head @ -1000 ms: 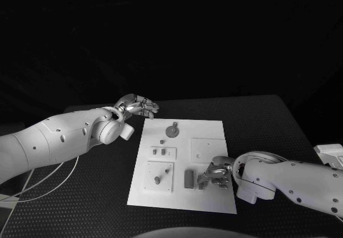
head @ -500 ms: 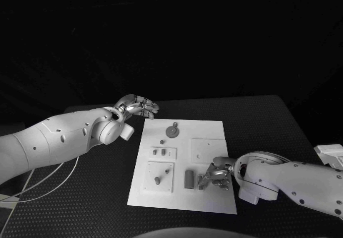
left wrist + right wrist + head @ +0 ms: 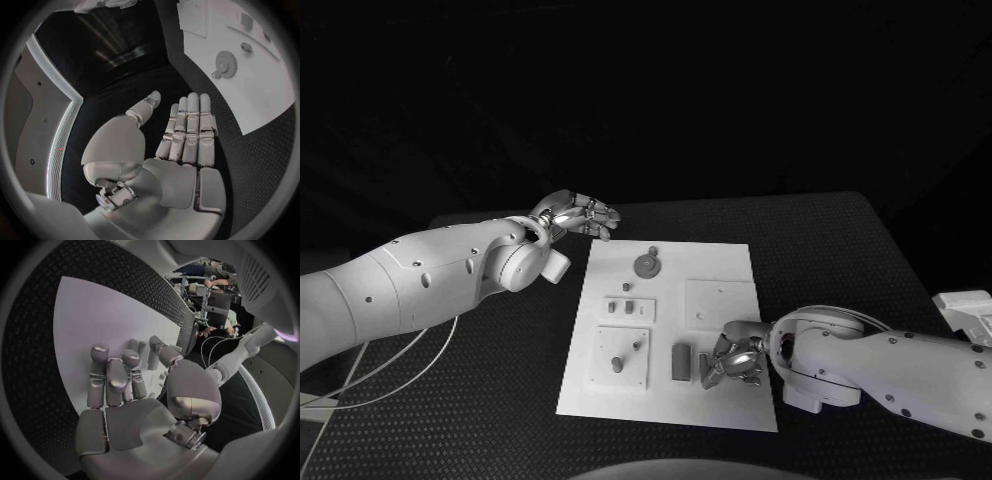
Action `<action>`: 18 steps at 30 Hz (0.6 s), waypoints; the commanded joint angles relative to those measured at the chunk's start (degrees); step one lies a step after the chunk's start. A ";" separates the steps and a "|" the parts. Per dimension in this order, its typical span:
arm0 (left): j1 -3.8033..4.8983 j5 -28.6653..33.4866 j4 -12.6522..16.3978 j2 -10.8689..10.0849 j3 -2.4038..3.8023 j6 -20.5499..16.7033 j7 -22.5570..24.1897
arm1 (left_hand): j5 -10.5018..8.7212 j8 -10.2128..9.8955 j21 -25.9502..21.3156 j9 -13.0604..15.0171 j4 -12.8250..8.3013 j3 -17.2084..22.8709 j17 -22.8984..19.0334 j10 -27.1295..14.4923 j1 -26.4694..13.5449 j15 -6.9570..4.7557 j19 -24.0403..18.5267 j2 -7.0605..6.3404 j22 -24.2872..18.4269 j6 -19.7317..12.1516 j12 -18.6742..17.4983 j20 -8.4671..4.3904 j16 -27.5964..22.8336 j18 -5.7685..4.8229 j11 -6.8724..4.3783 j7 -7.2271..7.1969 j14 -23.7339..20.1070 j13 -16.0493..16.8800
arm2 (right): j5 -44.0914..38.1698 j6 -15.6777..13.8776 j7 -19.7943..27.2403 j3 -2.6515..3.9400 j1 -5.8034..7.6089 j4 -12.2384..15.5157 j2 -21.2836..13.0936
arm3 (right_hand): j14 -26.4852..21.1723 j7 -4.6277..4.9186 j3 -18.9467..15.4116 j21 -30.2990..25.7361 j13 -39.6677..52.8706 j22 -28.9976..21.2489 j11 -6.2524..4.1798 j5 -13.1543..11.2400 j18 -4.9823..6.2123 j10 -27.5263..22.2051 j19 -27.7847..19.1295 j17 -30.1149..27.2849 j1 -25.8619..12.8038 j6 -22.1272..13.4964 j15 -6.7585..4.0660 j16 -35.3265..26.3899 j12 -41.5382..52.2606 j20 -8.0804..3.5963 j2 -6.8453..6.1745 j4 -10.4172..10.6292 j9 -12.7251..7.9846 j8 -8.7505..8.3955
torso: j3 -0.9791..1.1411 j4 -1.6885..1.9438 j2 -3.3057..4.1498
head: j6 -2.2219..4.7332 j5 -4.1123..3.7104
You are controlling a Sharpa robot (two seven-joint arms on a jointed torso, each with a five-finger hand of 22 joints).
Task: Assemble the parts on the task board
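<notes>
Head view: the white task board lies at frame centre on the black worktop, carrying a gear near its top and a dark block lower down. The right hand hovers over the board's lower right, fingers curled; whether it holds anything is unclear.

Left wrist view: the left hand hovers flat, fingers straight, holding nothing.

The task board is plain white, its gear and other small parts grey. The worktop is black with a fine dotted texture. Both arms are white, each hand silver.
</notes>
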 commanded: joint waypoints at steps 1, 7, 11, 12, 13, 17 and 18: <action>0.03 0.26 0.13 0.06 0.03 0.74 0.38 | 0.08 0.29 -0.35 -0.06 0.29 0.02 0.11 0.32 -0.66 0.04 0.40 0.09 0.07 -0.50 -0.31 0.00 -0.27 0.68 0.12 0.04 0.29 -0.07 | -2.45 0.69 0.33 0.01 -0.22 -0.16 0.32 | 0.54 -0.12 0.14 -0.08 -0.08 0.80 -0.44 -0.03 2.13 0.21 0.23 0.18 0.60 0.46 -0.16 0.17 0.33 -0.09 0.14 0.17 0.04 0.35 | 0.01 0.05 0.01 | -0.08 -0.04; 0.02 0.26 0.10 0.05 0.03 0.74 0.36 | 0.08 0.30 -0.35 -0.07 0.30 0.02 0.14 0.33 -0.66 0.04 0.41 0.10 0.08 -0.50 -0.31 0.00 -0.29 0.68 0.12 0.04 0.30 -0.07 | -2.50 -0.05 -0.45 0.01 -0.45 -0.63 0.51 | 0.84 -0.23 -0.10 -0.07 -0.13 0.80 -0.55 -0.03 2.13 0.46 0.40 0.45 0.69 0.67 -0.25 0.28 0.39 -0.07 1.63 0.73 0.06 0.59 | 0.02 0.10 0.03 | -0.25 0.00; 0.02 0.26 0.11 0.05 0.03 0.76 0.36 | 0.08 0.30 -0.35 -0.07 0.32 0.02 0.16 0.33 -0.67 0.04 0.41 0.11 0.08 -0.49 -0.31 0.00 -0.31 0.68 0.12 0.04 0.30 -0.07 | -2.50 -0.31 -0.65 0.01 -0.54 -0.87 0.67 | 0.90 -0.28 -0.49 -0.10 -0.16 0.82 -0.59 -0.03 2.13 0.57 0.40 0.45 0.31 0.73 -0.29 0.27 0.42 -0.04 3.01 1.09 0.03 0.71 | -0.01 0.05 0.01 | -0.28 0.04; 0.02 0.26 0.14 0.06 0.03 0.77 0.35 | 0.08 0.30 -0.35 -0.07 0.32 0.02 0.16 0.33 -0.68 0.04 0.41 0.11 0.08 -0.49 -0.30 0.01 -0.31 0.67 0.12 0.04 0.30 -0.07 | -2.50 -0.32 -0.75 0.01 -0.56 -0.91 0.72 | 0.97 -0.30 -0.55 -0.11 -0.16 0.83 -0.61 -0.03 2.13 0.59 0.39 0.54 0.27 0.78 -0.30 0.29 0.44 -0.04 3.43 1.13 0.03 0.76 | -0.02 0.04 0.00 | -0.29 0.06; 0.02 0.26 0.15 0.06 0.03 0.77 0.35 | 0.08 0.30 -0.35 -0.07 0.32 0.02 0.16 0.33 -0.68 0.04 0.41 0.12 0.08 -0.49 -0.30 0.01 -0.31 0.67 0.12 0.05 0.30 -0.07 | -2.50 -0.36 -0.81 0.01 -0.57 -0.95 0.76 | 0.99 -0.32 -0.59 -0.11 -0.16 0.83 -0.63 -0.03 2.13 0.62 0.40 0.55 0.27 0.80 -0.31 0.30 0.45 -0.05 3.70 1.11 0.03 0.79 | -0.02 0.04 0.00 | -0.29 0.06; 0.02 0.26 0.12 0.05 0.03 0.76 0.34 | 0.08 0.31 -0.35 -0.08 0.34 0.02 0.18 0.34 -0.69 0.04 0.41 0.13 0.08 -0.49 -0.30 0.01 -0.33 0.67 0.12 0.05 0.30 -0.07 | -2.54 -0.58 -1.11 0.01 -0.79 -1.38 1.08 | 1.15 -0.40 -0.59 -0.09 -0.16 0.87 -0.71 -0.03 2.13 0.78 0.41 0.72 0.34 0.96 -0.38 0.35 0.52 -0.07 6.21 1.05 0.02 0.96 | 0.01 0.04 0.01 | -0.36 0.11; 0.02 0.26 0.12 0.05 0.03 0.77 0.32 | 0.08 0.31 -0.35 -0.08 0.35 0.02 0.19 0.34 -0.70 0.05 0.41 0.13 0.08 -0.49 -0.30 0.01 -0.33 0.67 0.12 0.05 0.31 -0.07 | -2.63 -0.57 -1.24 0.01 -0.86 -1.53 1.17 | 1.16 -0.44 -0.71 -0.08 -0.15 0.91 -0.75 -0.03 2.13 0.85 0.37 0.68 0.30 1.02 -0.41 0.34 0.57 -0.07 7.10 0.75 0.01 1.02 | 0.01 0.04 0.01 | -0.36 0.11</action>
